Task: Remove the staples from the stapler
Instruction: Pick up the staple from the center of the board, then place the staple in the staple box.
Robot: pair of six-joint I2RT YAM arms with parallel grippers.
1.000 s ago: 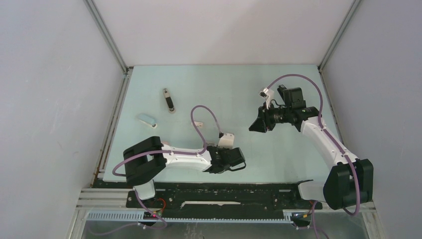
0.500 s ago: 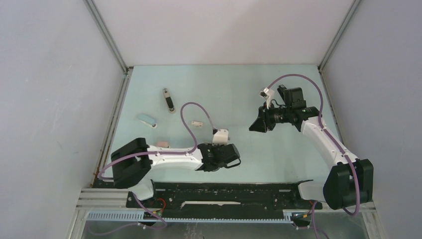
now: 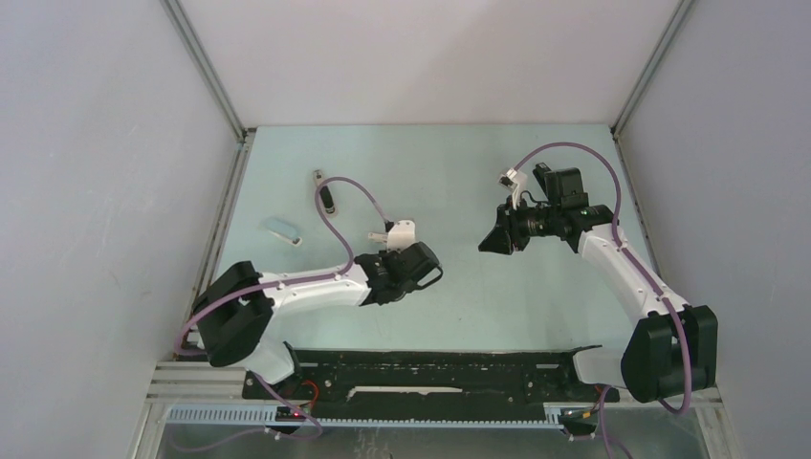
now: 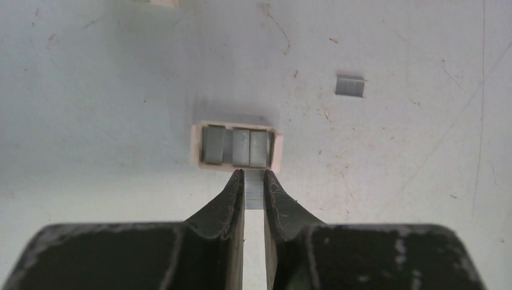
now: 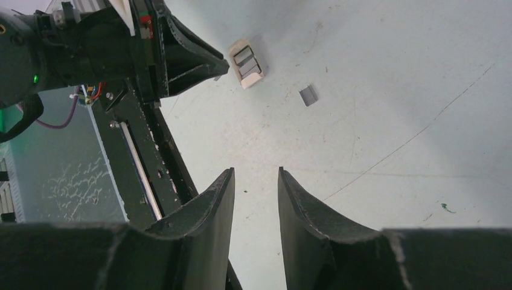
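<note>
Black fingers of the left gripper point(image 4: 254, 176) pinch a staple strip point(image 4: 254, 198) at the near edge of a small cream tray point(image 4: 195, 145) holding more staples point(image 4: 240, 147). A loose strip point(image 4: 350, 86) lies beyond. The right gripper point(image 5: 256, 172) hangs parted, empty. Farthest back, the stapler point(image 3: 328, 201) lies on the table point(image 3: 459, 172), well apart from both grippers.

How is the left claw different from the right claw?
The left gripper is pinched on a grey staple strip; the right gripper holds nothing. The left gripper's jaws are nearly together, while the right gripper's stand apart. The left gripper is right beside the beige tray; the right gripper is well away from it. Both have two black fingers.
</note>
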